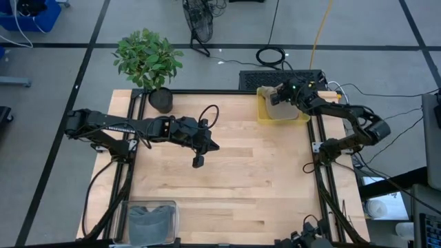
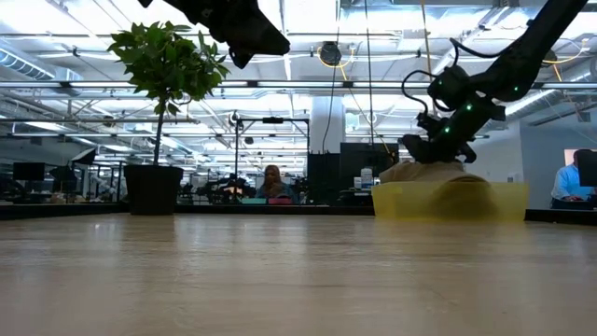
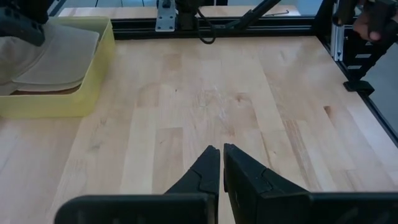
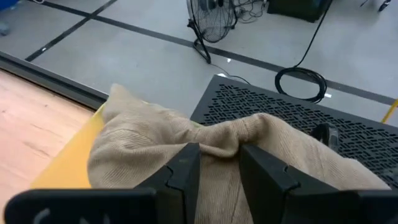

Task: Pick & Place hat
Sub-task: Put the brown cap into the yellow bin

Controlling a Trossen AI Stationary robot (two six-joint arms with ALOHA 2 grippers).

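The beige knit hat (image 4: 186, 140) is sitting in the yellow bin (image 1: 265, 114) at the far right corner of my table, bunched up and poking above the rim. My right gripper (image 4: 217, 158) is pinching a fold of the fabric between its two fingers, so I'm grasping the hat right there inside the bin. From table height the hat is showing as a tan lump above the yellow wall, with my right arm coming down onto it.

My left gripper (image 1: 198, 161) is hanging over the middle of the wooden table (image 1: 227, 186), well apart from the bin, with its fingers clenched together on nothing.

Further out, a potted plant (image 1: 148, 62) is standing at the far left corner of the table, and a clear container (image 1: 151, 219) with something dark grey in it is sitting at the near left edge. A floor fan (image 1: 198, 24) is standing on the grey floor beyond the table.
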